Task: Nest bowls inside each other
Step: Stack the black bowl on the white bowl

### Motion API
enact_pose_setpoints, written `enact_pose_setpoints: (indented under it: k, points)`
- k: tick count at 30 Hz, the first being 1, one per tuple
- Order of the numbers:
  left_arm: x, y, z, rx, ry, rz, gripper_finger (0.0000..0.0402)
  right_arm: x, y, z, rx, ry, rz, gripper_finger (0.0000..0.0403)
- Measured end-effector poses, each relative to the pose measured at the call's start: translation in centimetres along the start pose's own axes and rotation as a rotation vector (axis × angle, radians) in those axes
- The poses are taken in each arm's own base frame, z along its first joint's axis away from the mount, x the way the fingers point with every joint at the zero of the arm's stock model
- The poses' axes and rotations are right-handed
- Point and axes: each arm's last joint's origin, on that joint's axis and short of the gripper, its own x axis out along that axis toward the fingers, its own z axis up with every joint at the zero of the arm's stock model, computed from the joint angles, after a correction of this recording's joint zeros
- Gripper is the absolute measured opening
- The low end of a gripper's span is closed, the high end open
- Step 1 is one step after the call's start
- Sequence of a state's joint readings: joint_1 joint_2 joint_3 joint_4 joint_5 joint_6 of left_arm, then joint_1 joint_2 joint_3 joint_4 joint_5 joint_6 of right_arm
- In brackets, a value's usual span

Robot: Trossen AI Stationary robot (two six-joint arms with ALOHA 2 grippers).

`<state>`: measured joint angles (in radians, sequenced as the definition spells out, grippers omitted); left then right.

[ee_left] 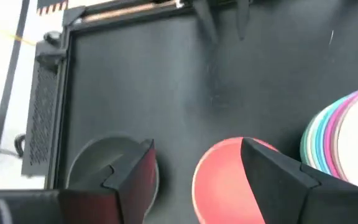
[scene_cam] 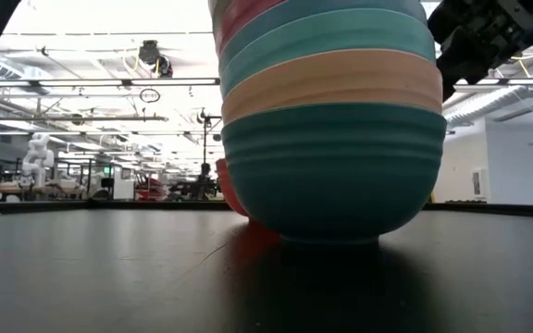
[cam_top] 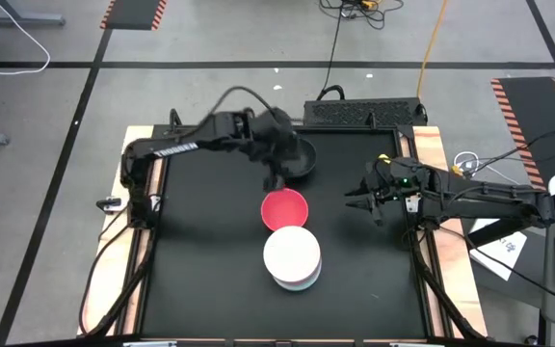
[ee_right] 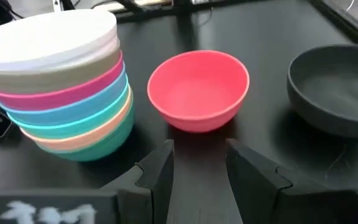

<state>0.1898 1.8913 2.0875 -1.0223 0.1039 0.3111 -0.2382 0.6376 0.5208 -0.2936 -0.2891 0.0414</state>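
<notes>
In the low view the stack (scene_cam: pixel 327 120) is cut off at the top and hides most of the red bowl (scene_cam: pixel 232 196) behind it.

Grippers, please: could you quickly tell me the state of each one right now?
Left gripper: open, holding nothing, over the table between the black bowl and red bowl.
Right gripper: open, holding nothing.
</notes>
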Motion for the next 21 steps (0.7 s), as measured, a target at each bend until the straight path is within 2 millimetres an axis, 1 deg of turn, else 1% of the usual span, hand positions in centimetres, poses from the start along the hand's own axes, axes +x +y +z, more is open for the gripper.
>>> enact_pose_setpoints:
  k: [3, 5, 8, 11, 14, 16, 21]
  points:
    - [-1.9, 1.3, -1.5, -0.038, -0.005, 0.039, 0.0243, 0.1, 0.0, 0.0, -0.008, -0.027, 0.001, 0.0137]
    - [-3.8, 1.4, -2.8, -0.065, -0.015, 0.078, 0.0243, 0.0, 0.0, 0.2, -0.016, -0.052, 0.002, 0.0137]
    - [-7.4, -0.3, -4.5, -0.05, -0.086, 0.105, 0.0243, -0.2, 0.1, 0.4, -0.024, -0.08, 0.004, 0.0137]
    - [-9.9, -2.3, -6.7, -0.04, -0.165, 0.157, 0.0243, -0.4, 0.1, 0.7, -0.035, -0.114, 0.005, 0.0137]
    - [-11.6, -4.1, -9.0, -0.035, -0.226, 0.23, 0.0243, -0.4, 0.2, 1.1, -0.046, -0.154, 0.007, 0.0137]
    - [-12.3, -4.9, -10.7, -0.055, -0.227, 0.27, 0.0243, -0.4, 0.2, 1.2, -0.046, -0.165, 0.007, 0.0137]
    - [-12.9, -6.1, -15.1, -0.132, -0.202, 0.301, 0.0243, -0.4, 0.2, 1.2, -0.037, -0.163, 0.008, 0.0137]
